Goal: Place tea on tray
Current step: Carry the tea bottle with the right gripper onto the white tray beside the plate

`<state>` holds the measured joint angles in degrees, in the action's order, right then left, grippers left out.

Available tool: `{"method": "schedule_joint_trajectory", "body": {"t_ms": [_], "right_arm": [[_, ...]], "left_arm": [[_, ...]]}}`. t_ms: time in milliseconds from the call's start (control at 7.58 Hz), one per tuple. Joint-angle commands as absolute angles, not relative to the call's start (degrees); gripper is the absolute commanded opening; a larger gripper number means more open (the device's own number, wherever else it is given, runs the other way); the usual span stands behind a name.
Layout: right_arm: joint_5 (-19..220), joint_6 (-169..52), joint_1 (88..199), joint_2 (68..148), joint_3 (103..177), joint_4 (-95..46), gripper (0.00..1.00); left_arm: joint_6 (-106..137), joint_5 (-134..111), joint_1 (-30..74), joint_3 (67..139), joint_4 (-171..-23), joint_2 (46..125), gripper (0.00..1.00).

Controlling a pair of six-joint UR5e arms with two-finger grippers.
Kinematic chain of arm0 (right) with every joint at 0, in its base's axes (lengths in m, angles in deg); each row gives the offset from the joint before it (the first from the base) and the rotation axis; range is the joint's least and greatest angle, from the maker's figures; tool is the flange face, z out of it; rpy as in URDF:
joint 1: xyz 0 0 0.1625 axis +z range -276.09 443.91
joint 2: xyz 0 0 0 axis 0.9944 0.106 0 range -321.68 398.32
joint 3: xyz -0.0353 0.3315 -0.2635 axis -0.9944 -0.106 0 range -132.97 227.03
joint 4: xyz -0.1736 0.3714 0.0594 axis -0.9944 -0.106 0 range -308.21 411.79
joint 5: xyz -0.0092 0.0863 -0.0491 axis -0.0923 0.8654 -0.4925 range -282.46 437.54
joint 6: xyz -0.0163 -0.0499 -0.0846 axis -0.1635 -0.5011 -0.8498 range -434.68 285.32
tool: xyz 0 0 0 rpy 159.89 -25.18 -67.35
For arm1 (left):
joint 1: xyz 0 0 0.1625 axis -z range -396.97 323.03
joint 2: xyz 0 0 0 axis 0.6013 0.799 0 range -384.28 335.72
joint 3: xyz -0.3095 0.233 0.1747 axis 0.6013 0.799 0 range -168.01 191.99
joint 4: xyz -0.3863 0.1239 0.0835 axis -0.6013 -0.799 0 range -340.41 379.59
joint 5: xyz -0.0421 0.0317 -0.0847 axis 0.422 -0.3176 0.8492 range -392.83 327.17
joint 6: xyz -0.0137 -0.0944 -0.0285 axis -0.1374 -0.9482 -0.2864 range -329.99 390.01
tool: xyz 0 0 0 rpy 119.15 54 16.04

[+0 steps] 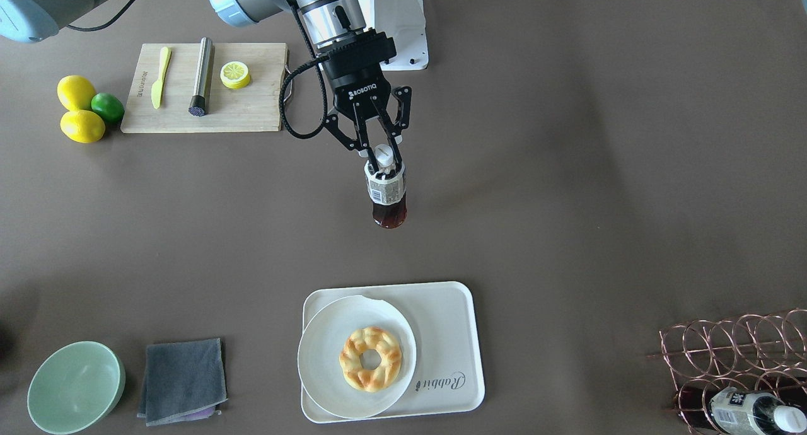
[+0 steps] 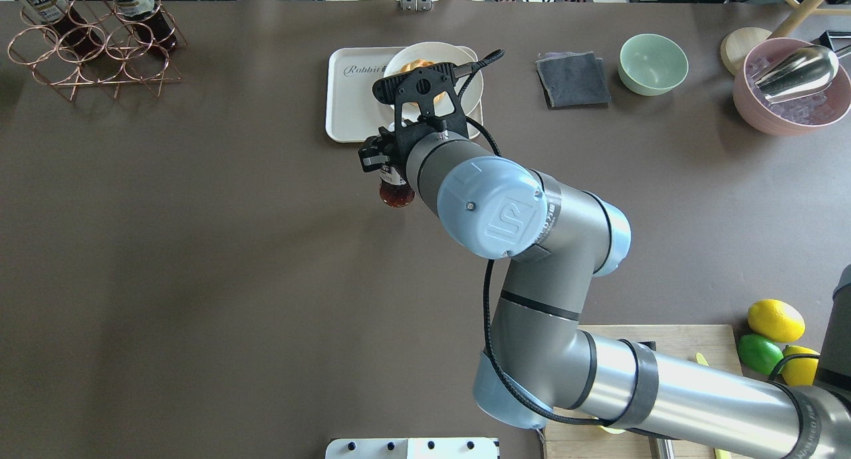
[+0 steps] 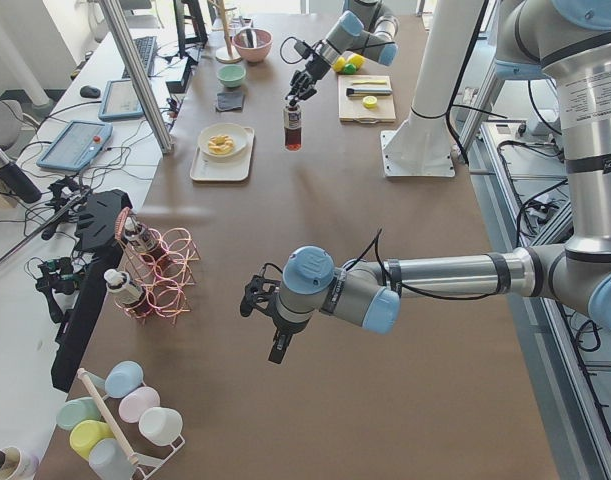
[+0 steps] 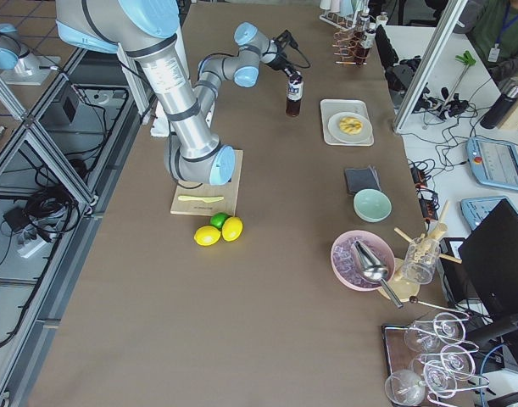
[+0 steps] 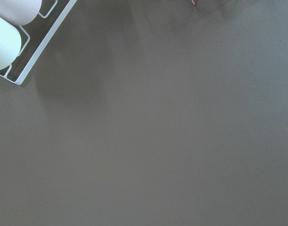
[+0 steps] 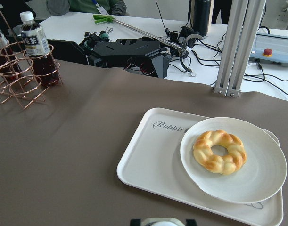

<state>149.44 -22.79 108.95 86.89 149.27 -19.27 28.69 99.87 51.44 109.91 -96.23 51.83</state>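
Far left we've got the cutting board [image 1: 252, 110]. Then over the middle of the tabletop [image 1: 567, 170] the right fingers [image 1: 373, 161] pinch the tea [image 1: 387, 195] by its neck, bottle upright and well apart from the tray [image 1: 451, 334]. Its base is clear of the tabletop. A plate [image 1: 318, 359] with a pastry [image 1: 371, 358] sits on the tray. The left fingers [image 3: 278, 348] hang over the tabletop, wide open.
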Motion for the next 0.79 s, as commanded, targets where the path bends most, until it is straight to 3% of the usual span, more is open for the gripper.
{"method": "schedule_joint_trajectory", "body": {"t_ms": [0, 396, 660], "right_arm": [[151.02, -19.23, 113.26, 76.24, 134.71, -19.06, 0.0], [152.24, -18.17, 116.42, 67.1, 121.96, -18.79, 0.0], [154.62, -18.25, 118.45, 64.44, 117.37, -18.44, 0.0]], "left_arm": [[28.6, 99.88, 52.24, 110.08, -95.38, 51.13, 1.0], [28.43, 99.88, 52.24, 110.07, -86.08, 52.62, 1.0], [28.51, 99.88, 52.16, 110.25, -72.76, 58.13, 1.0]]}}
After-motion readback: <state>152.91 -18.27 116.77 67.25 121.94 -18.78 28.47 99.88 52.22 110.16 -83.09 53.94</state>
